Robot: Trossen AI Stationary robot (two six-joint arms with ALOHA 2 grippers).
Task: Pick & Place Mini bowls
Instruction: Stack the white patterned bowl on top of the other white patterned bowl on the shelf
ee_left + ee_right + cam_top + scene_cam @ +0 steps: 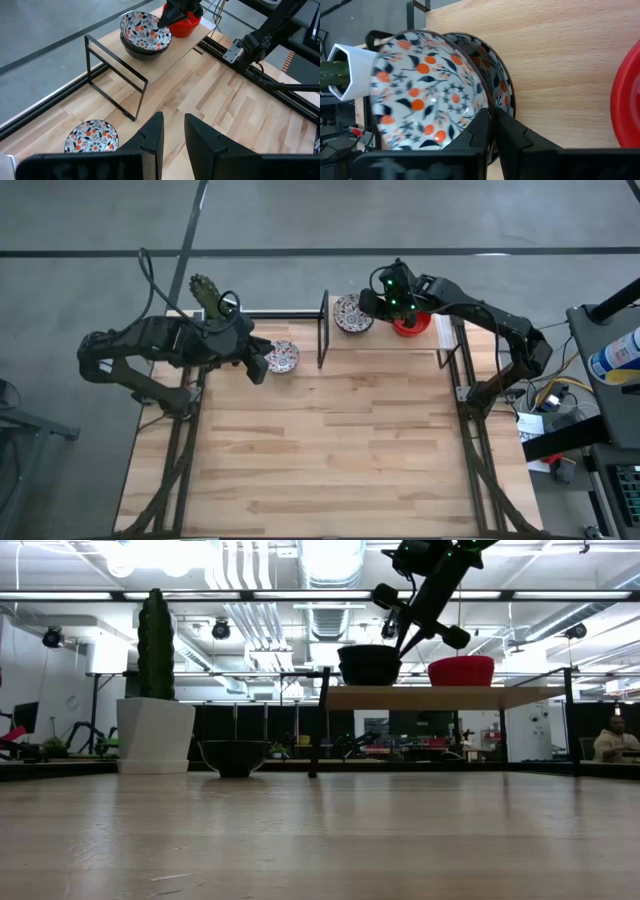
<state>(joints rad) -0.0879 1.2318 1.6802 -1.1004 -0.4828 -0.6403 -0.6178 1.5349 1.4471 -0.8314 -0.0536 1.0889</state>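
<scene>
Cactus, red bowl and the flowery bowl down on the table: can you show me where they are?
Cactus (155, 645), low view, middle of the green stem.
Red bowl (461, 671), low view, its outer side.
Flowery bowl on the table (92, 137), left wrist view, its patterned inside.

Around the wooden table (330, 450) the floor (300, 220) is grey concrete with dark lines across it. Behind the table's far edge is a large hall with long ceiling lamps (150, 595) and pale ducts (240, 600). A person (612, 740) sits beyond the far right corner.
</scene>
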